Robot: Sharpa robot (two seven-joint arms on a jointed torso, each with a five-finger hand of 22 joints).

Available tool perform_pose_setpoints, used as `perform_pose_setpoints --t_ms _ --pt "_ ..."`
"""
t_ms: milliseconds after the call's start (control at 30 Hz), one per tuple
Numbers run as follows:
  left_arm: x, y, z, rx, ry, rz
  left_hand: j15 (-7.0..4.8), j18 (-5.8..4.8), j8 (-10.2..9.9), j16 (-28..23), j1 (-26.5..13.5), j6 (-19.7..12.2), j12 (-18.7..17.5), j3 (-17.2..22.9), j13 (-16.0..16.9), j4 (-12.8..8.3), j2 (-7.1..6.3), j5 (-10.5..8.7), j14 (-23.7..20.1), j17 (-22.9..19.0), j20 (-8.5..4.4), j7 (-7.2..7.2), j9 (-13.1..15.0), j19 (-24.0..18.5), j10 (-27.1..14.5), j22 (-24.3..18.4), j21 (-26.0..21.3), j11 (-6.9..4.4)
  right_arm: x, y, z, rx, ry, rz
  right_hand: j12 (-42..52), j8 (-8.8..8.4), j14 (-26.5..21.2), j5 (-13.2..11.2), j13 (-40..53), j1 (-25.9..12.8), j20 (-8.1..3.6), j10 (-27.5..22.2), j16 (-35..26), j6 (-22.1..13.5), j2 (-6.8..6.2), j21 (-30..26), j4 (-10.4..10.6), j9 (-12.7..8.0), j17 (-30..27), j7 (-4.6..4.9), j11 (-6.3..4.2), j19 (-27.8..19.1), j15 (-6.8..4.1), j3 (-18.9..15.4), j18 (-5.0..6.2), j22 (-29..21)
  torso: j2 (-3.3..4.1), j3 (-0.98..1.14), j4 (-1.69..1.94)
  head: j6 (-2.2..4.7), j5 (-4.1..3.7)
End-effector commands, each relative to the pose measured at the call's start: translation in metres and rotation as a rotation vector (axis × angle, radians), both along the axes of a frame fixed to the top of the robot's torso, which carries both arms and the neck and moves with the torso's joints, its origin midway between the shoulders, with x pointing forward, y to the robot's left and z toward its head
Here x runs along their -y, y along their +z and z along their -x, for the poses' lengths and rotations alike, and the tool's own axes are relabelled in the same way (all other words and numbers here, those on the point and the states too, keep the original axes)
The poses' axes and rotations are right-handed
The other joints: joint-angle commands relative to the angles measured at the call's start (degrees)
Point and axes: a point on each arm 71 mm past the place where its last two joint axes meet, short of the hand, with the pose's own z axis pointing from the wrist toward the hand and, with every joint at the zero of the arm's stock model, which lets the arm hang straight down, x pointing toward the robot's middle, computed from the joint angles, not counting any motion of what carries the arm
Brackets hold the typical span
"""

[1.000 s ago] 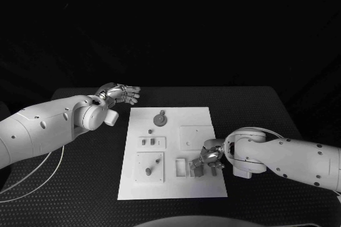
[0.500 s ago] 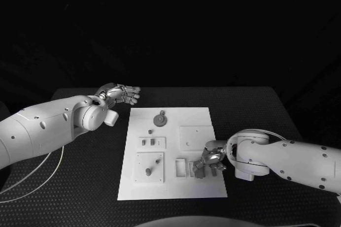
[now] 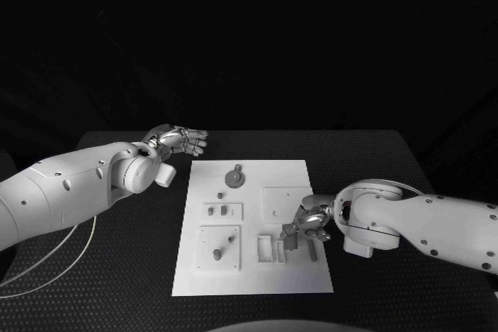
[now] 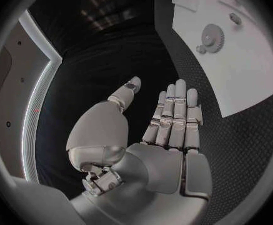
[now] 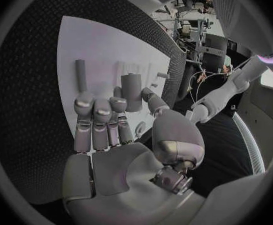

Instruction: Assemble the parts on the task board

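Could lose the grey peg [image 5: 131, 91] on the way to its seat: seems pinched only lightly between thumb and forefinger of the right hand [image 3: 305, 227], other fingers curled beside it, so any tilt or bump against the board might twist it free. Could also nudge the loose rod [image 3: 311, 250] lying just beside the hand, at about 5 o'clock of it, and roll it off the near right edge. Might jam the peg if brought down tilted rather than upright; the exact seat meant for it is hard to make out.

Hovers low over the task board [image 3: 252, 278] at roughly 4 o'clock of its middle, narrow at the thumb side, holding the peg clear of the plate.

Waits off the board at about 11 o'clock: left hand [image 3: 180, 140], flat and holding nothing, fingers straight and side by side, thumb apart, touching no part. Sits untouched at 12 o'clock on the board: the gear [image 3: 235, 176].
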Motion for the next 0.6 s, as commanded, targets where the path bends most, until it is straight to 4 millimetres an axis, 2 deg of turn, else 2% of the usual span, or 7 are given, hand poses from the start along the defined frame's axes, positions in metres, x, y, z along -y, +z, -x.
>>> perform_pose_setpoints --t_ms 33,300,367,600 --pt "0.004 0.001 0.000 0.008 -0.024 -0.012 -0.08 0.92 0.4 -0.2 -0.1 -0.2 0.0 0.2 -0.1 -0.1 0.39 0.26 0.4 0.1 0.06 -0.29 -0.1 0.5 0.0 0.1 -0.2 0.23 -0.005 -0.001 0.003 -0.060 -0.029 -0.019 -0.2 0.02 0.0 0.2 -0.1 -0.7 0.36 0.1 -0.5 1.0 -0.01 0.0 0.2 0.0 0.1 0.60 -0.23 -0.1 -0.17 0.4 4.75 0.0 -0.09 -0.15 0.07 0.33 -0.01" --pt "0.010 0.001 0.000 0.011 -0.036 -0.007 -0.09 0.92 0.4 -0.2 -0.1 -0.2 0.0 0.1 -0.1 -0.1 0.33 0.26 0.4 0.2 0.05 -0.27 -0.1 0.6 0.0 0.1 -0.2 0.23 -0.023 -0.004 0.001 -0.092 -0.005 -0.036 -0.3 -0.15 -0.1 -0.1 -0.2 -1.6 0.53 0.0 -0.6 1.0 -0.07 0.1 0.3 0.0 0.3 0.64 -0.20 -0.3 -0.13 0.5 4.75 0.0 -0.01 -0.10 0.07 0.37 0.65" --pt "0.011 0.001 0.000 0.011 -0.037 -0.007 -0.09 0.92 0.4 -0.2 -0.1 -0.2 0.0 0.1 -0.1 -0.1 0.32 0.26 0.4 0.2 0.05 -0.27 -0.1 0.6 0.0 0.1 -0.2 0.23 -0.027 -0.005 0.000 -0.092 -0.002 -0.035 -0.3 -0.17 -0.1 -0.1 -0.2 -1.8 0.55 0.0 -0.6 1.0 -0.09 0.1 0.3 0.0 0.3 0.64 -0.19 -0.3 -0.12 0.5 4.75 0.0 -0.01 -0.13 0.04 0.36 0.68" --pt "0.011 0.001 0.000 0.012 -0.037 -0.006 -0.09 0.91 0.4 -0.3 -0.2 -0.2 0.0 0.1 -0.1 -0.1 0.30 0.25 0.4 0.2 0.05 -0.27 -0.1 0.6 0.0 0.2 -0.2 0.24 -0.037 -0.018 0.002 -0.106 0.028 -0.006 -0.2 -0.19 -0.1 -0.7 -0.1 -2.3 0.62 0.0 -0.6 1.2 -0.22 0.2 0.4 0.0 0.4 0.60 -0.23 -0.4 -0.13 0.6 4.75 0.0 0.06 0.00 0.15 0.30 0.79"
